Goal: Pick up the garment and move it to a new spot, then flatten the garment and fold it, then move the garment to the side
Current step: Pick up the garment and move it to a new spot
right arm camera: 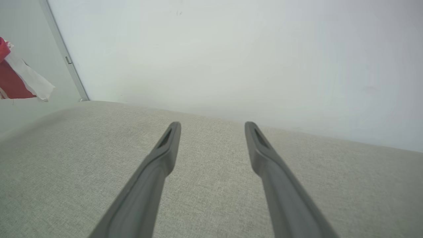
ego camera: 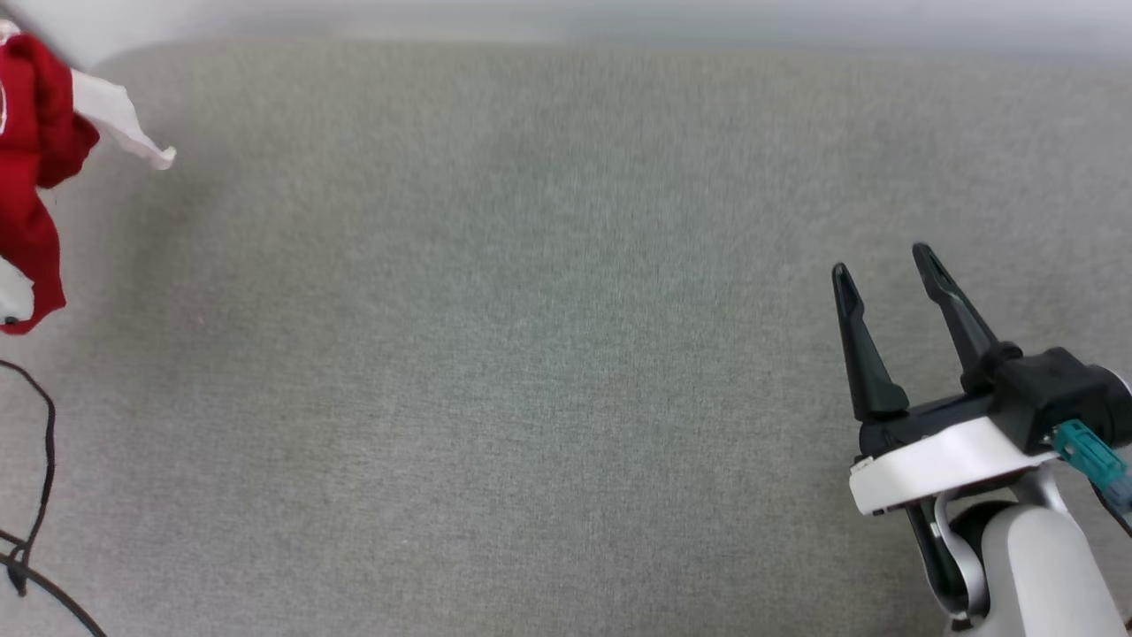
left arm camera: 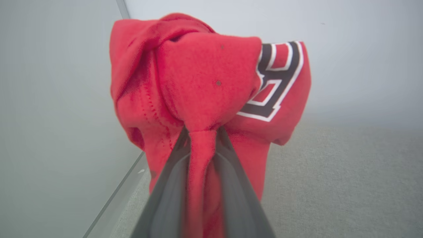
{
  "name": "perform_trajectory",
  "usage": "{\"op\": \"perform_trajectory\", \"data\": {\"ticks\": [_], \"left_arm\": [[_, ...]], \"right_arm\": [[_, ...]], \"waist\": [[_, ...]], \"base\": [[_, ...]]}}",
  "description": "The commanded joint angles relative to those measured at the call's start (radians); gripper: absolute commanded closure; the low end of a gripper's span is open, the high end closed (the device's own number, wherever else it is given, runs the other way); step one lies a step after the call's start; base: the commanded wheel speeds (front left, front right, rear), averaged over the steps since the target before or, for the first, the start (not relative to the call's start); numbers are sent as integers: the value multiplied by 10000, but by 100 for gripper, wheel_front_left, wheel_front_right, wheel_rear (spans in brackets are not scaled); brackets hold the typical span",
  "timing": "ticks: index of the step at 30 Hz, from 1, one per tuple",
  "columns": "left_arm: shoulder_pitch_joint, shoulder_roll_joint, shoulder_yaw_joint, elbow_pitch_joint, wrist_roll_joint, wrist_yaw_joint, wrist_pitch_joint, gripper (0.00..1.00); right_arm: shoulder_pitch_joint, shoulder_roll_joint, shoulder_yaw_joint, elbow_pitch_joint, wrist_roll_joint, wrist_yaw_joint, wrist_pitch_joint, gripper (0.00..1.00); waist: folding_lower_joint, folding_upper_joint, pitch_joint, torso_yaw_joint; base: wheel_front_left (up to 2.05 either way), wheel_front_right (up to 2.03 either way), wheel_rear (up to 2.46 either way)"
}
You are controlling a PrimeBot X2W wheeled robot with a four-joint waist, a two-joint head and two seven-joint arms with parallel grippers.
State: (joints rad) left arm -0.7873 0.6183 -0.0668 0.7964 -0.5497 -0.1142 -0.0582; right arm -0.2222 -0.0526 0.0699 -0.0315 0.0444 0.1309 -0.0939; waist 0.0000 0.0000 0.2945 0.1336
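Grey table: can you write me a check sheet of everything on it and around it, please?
Surface: grey cloth-covered table, flat.
Job's things: red garment with a white sleeve, bunched up and hanging from the left gripper near the table's left end.
Clutter: nothing seen.
Grippers: left gripper shut on a fold of the garment; right gripper open, holding nothing, over the table's right side.
Cables: black cable looping at the head view's lower left.
Surroundings: pale wall behind, with a metal strip.
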Motion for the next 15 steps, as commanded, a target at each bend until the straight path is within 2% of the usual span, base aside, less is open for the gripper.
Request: {"op": "perform_trajectory", "data": {"ticks": [1, 6, 15], "left_arm": [[92, -76, -82, -115, 113, 37, -319, 100], [369, -386, -284, -576, 347, 163, -1160, 100], [1263, -1257, -808, -2297, 570, 422, -1672, 100]], "right_arm": [[212, 24, -71, 11, 103, -3, -30, 0], [599, 30, -216, -70, 346, -3, 16, 0], [1301, 28, -546, -400, 548, -3, 231, 0]], "waist": [[0, 0, -729, -21], [0, 0, -1514, -201], [0, 0, -2268, -858]], "base": [[0, 0, 0], [0, 0, 0], [0, 0, 0]]}}
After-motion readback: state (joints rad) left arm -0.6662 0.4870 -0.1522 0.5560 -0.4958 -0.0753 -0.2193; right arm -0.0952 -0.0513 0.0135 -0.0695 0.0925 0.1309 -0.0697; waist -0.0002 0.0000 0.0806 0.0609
